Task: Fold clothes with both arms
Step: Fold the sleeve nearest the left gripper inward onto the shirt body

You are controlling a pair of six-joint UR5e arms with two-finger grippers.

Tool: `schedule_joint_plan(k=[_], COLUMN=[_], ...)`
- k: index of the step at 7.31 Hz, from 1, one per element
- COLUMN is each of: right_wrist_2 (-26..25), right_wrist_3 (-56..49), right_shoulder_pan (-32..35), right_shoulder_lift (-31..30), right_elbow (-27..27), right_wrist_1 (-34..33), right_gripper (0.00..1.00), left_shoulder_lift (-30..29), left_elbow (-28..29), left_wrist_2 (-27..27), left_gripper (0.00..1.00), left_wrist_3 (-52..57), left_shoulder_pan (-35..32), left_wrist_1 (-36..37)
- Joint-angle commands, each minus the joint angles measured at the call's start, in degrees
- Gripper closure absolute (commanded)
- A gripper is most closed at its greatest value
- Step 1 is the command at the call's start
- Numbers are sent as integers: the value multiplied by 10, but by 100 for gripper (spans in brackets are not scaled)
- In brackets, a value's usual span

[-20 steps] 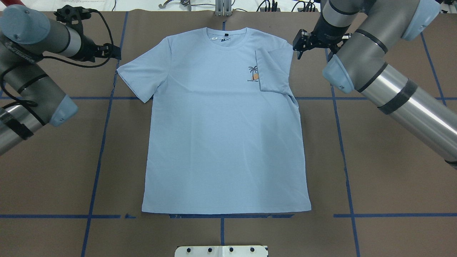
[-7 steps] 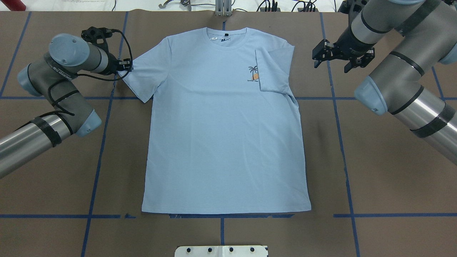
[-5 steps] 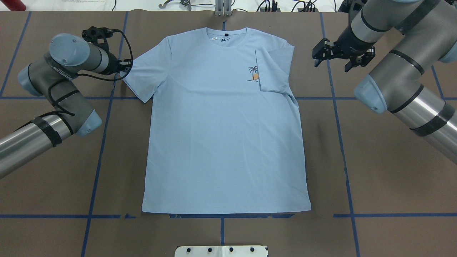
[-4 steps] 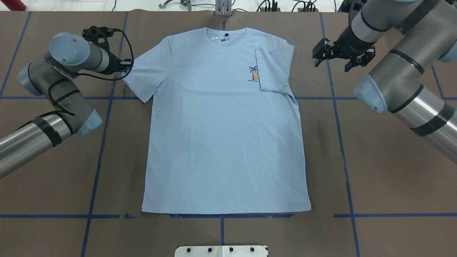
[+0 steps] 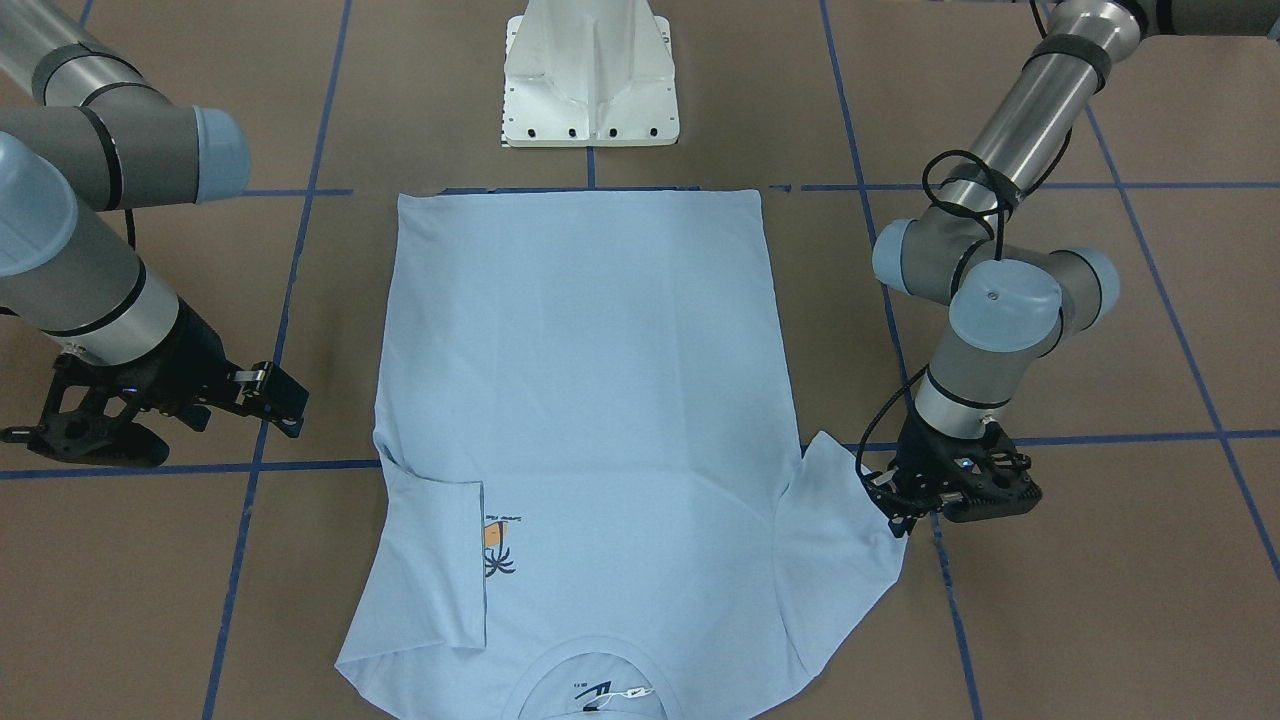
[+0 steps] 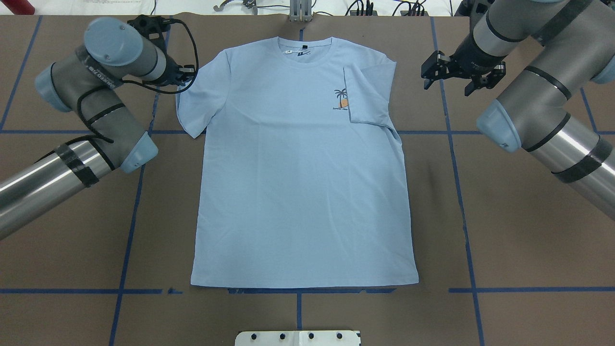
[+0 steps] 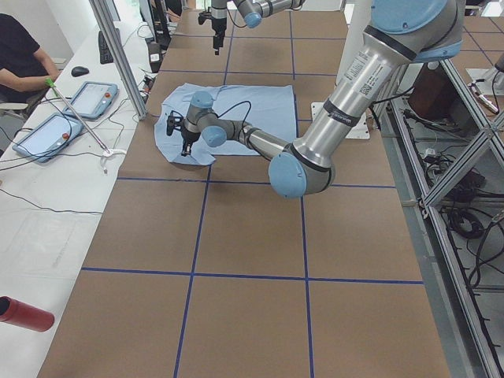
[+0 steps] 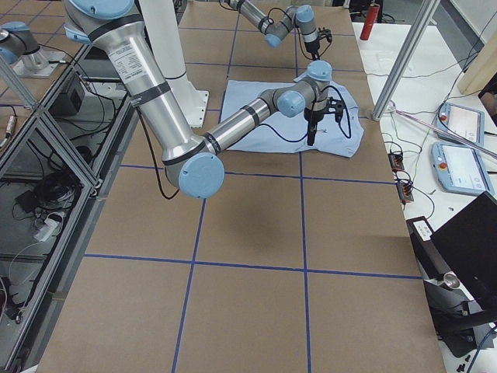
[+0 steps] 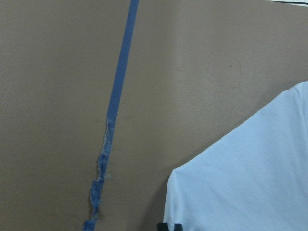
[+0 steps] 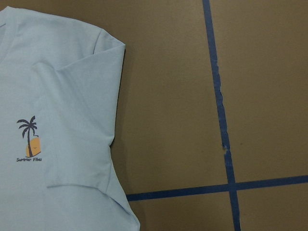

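L fingers grasp light blue short-sleeved fabric T-shirt at L sleeve hem; I judge body lies inboard. R fingers released, well apart.

The grey-and-silver tubular left arm and the matching right arm are fitted with round light blue joint caps. Black bands are wrapped around the silver tubes (dark lettering is printed on one grey segment). A black cable is looped at the black two-finger left gripper; the right gripper is black too. Dark screws are set in the white pedestal base.
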Motion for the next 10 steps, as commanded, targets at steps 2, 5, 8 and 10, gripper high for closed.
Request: schedule_joint_plan(k=[2, 5, 8, 10], right_wrist_2=[0, 0, -2, 4], right_wrist_3=[-2, -2, -4, -4], right_shoulder_pan=[4, 3, 2, 1], right_shoulder_lift=[-2, -2, -5, -4], right_elbow=[0, -5, -9, -9], right_wrist_1=[-1, 0, 2, 2], right_gripper=[0, 0, 0, 0], left_shoulder_lift=[-188, -200, -199, -200], left_elbow=[186, 257, 260, 258], left_wrist_2=[11, 42, 42, 38], left_gripper=[100, 100, 40, 0], left_wrist_3=[-110, -118, -117, -96], left_shoulder_pan=[60, 63, 63, 59], left_wrist_1=[17, -99, -139, -140])
